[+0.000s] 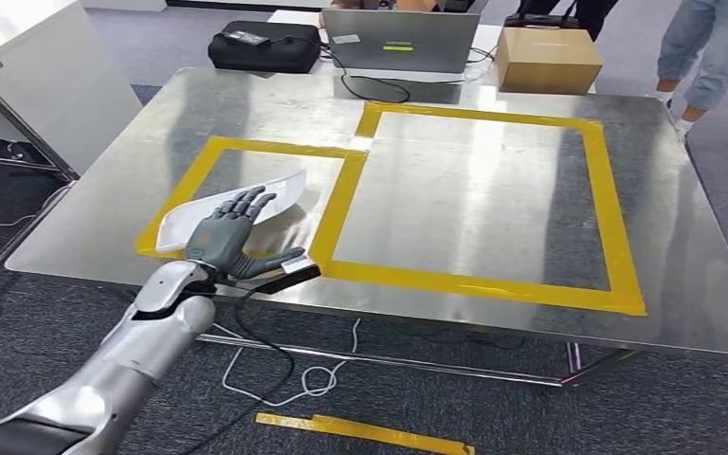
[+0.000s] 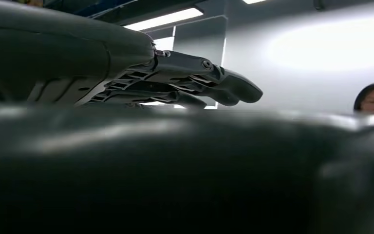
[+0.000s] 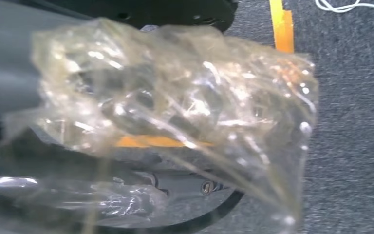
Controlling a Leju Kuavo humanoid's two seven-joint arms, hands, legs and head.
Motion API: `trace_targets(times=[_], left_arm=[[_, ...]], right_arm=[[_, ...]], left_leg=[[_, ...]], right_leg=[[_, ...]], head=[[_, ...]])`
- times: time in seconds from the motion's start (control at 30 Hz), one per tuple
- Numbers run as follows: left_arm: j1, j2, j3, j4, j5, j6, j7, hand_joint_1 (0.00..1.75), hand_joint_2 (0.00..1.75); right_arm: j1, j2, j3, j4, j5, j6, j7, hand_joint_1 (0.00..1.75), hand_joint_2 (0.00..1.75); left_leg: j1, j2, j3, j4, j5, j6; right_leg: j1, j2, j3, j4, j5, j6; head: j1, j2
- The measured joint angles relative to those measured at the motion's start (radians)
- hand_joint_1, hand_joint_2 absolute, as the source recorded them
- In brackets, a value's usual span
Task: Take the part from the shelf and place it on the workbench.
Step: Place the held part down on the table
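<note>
From the head view I have the left robot hand (image 1: 232,232) out over the near left corner of the steel worktop (image 1: 474,190), fingers spread flat on top of the white part (image 1: 246,201), a long curved shell lying inside the smaller yellow tape square (image 1: 210,156). I read that hand as released or nearly so: the fingers rest on the part, not wrapped round it, and in the left wrist view the fingers (image 2: 209,80) stand straight with nothing between them. So the part is already down on the worktop, and the step in hand, as I judge it, is letting go cleanly. To do that well I would lift the palm straight up before drawing the arm back, so the fingertips do not drag the shell toward the edge or over the tape; its near end lies close to the front rim, and a sideways pull could tip it off. A black cable (image 1: 275,351) hangs just under that corner, so I would keep the wrist clear of it on the way back. The right wrist view shows a crumpled clear plastic bag (image 3: 175,112) close before the camera over grey carpet; whether the right robot hand holds it I cannot tell, as the fingers are hidden behind the film.
</note>
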Motion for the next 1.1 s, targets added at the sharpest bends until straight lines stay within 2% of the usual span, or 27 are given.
trace_targets(times=[0.2,0.43,0.67,0.77,0.87,1.0,1.1], left_arm=[[0.205,0.008,-0.002,-0.283,0.095,-0.024,-0.054,0.0,0.0],[0.363,0.021,0.001,-0.478,0.161,-0.009,-0.107,0.0,0.0],[0.546,0.018,0.07,-0.621,0.403,0.094,-0.282,0.0,0.0],[0.606,-0.002,0.131,-0.652,0.49,0.134,-0.342,0.0,0.0],[0.637,-0.037,0.226,-0.655,0.622,0.146,-0.401,0.0,0.0],[0.632,-0.081,0.421,-0.581,0.835,0.049,-0.476,0.0,0.0],[0.609,-0.101,0.571,-0.471,0.875,-0.016,-0.515,0.0,0.0]], right_arm=[[0.01,0.001,-0.025,0.0,-0.013,-0.008,0.002,0.0,0.0],[0.016,0.006,-0.05,0.0,-0.025,-0.012,0.003,0.0,0.0],[0.02,0.013,-0.076,0.0,-0.027,-0.027,0.004,0.0,0.0],[0.02,0.015,-0.087,0.0,-0.027,-0.031,0.004,0.0,0.0],[0.02,0.019,-0.097,0.0,-0.025,-0.032,0.003,0.0,0.0],[0.02,0.025,-0.11,0.0,-0.016,-0.033,0.004,0.0,0.0],[0.02,0.031,-0.117,0.0,-0.007,-0.036,0.01,0.0,0.0]], left_leg=[[0.0,0.0,0.0,0.0,-0.002,0.0],[0.0,0.0,0.0,0.0,-0.002,-0.001],[0.0,0.0,0.001,0.0,-0.004,-0.001],[0.0,0.0,0.0,0.0,-0.004,-0.001],[0.001,0.0,0.0,0.0,-0.004,-0.001],[-0.002,0.0,0.0,0.001,-0.008,0.003],[-0.005,0.0,0.002,0.003,-0.01,0.009]], right_leg=[[0.0,-0.001,0.0,0.0,-0.002,0.0],[0.0,-0.001,0.0,0.0,-0.003,0.0],[0.0,0.0,0.0,0.0,-0.005,-0.001],[0.0,-0.001,0.0,0.0,-0.006,-0.001],[0.0,-0.001,0.001,0.0,-0.006,-0.001],[-0.002,0.0,0.002,-0.001,-0.006,0.002],[-0.004,0.0,0.003,-0.002,-0.005,0.006]], head=[[0.0,0.0],[0.0,0.0],[0.0,0.0],[0.0,0.0],[0.0,0.0],[0.0,0.0],[0.0,0.0]])
